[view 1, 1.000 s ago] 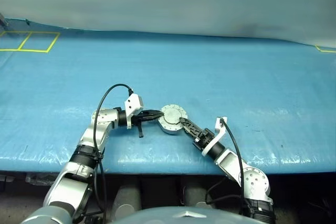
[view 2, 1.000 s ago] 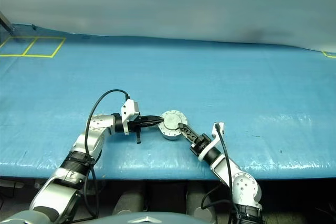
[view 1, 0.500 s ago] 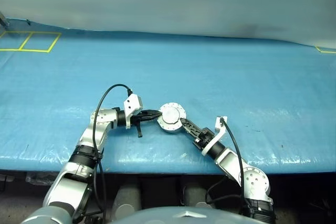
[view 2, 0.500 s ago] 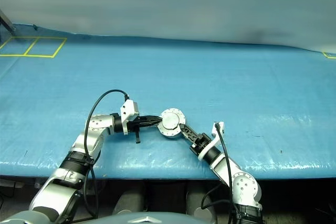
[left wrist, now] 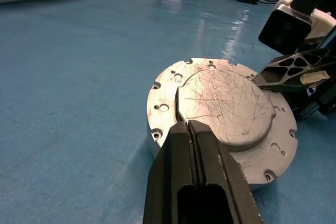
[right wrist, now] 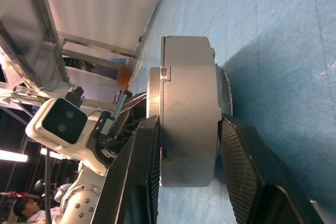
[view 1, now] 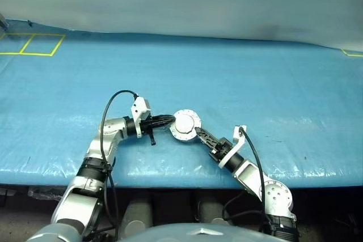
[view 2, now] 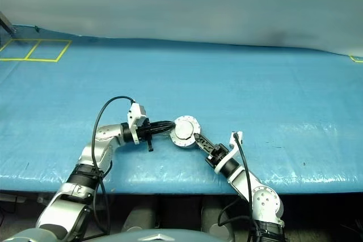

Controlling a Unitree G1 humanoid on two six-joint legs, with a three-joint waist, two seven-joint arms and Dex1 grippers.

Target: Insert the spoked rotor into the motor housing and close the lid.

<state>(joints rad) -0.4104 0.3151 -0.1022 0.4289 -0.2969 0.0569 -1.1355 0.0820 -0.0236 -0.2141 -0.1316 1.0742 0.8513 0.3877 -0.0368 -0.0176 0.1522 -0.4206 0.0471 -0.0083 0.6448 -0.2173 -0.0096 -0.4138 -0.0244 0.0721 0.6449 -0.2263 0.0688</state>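
Fingers first: my right gripper (right wrist: 186, 166) has its two black fingers (right wrist: 137, 171) clamped across the closed motor housing (right wrist: 186, 124), one on each flat face, so it grips the puck through its thickness. In the head views the right gripper (view 1: 199, 135) comes in from the robot's right-near side and meets the housing (view 1: 186, 124) at its near-right edge. Housing sits near the front edge of the blue table cover (view 1: 238, 83), roughly centre.

Left gripper (left wrist: 190, 129) is clenched, fingers pressed together w/ nothing between them. Its tips sit at the edge of the raised round plate on the lid (left wrist: 226, 106), which faces up in the left wrist view, scratched silver w/ a flange of small holes around it. Can't tell whether the tips touch the metal or hover just above. From the head cam the left gripper (view 1: 161, 121) reaches in level from the robot's left, tips at the housing's left edge.

So the housing is sandwiched: left fingers on one side, right fingers on the other, approx opposite each other. Lid looks seated flush on the housing. Can't see the spoked rotor, presumably hidden inside.

Around it: yellow tape squares (view 1: 31, 45) at the far-left corner of the cover, well apart from the work. Cover near the housing carries no other parts.
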